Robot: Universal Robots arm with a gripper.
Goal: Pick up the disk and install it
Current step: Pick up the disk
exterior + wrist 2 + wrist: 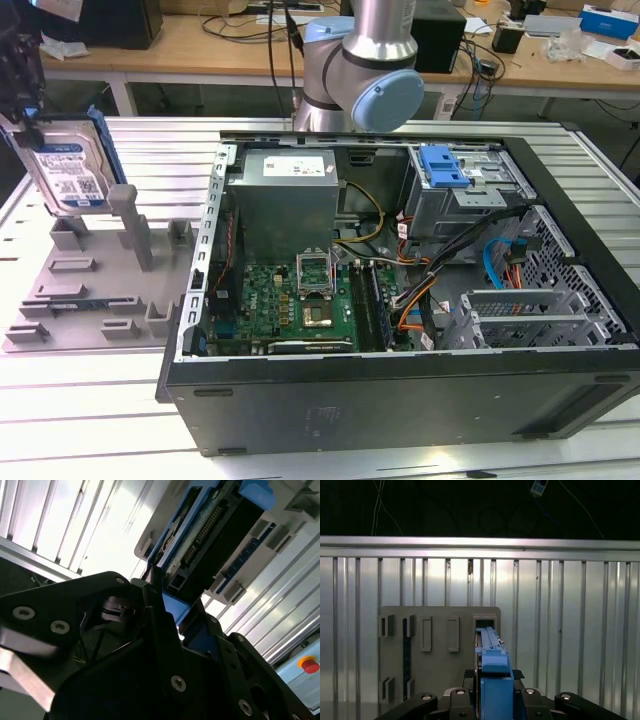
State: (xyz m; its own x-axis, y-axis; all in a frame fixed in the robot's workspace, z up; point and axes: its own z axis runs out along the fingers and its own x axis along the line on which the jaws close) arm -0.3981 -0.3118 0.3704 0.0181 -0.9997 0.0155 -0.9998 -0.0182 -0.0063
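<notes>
Fingers [162,635] of mine are clamped across the blue rail of the disk [68,175], holding it on edge over the grey holder [90,290], probably because its slot stores it upright. The open computer case [400,400] sits well apart.

I see the disk [66,176] as silver metal framed in blue plastic. The fixture [100,300] looks matt grey plastic, the table [90,400] ribbed metal.
</notes>
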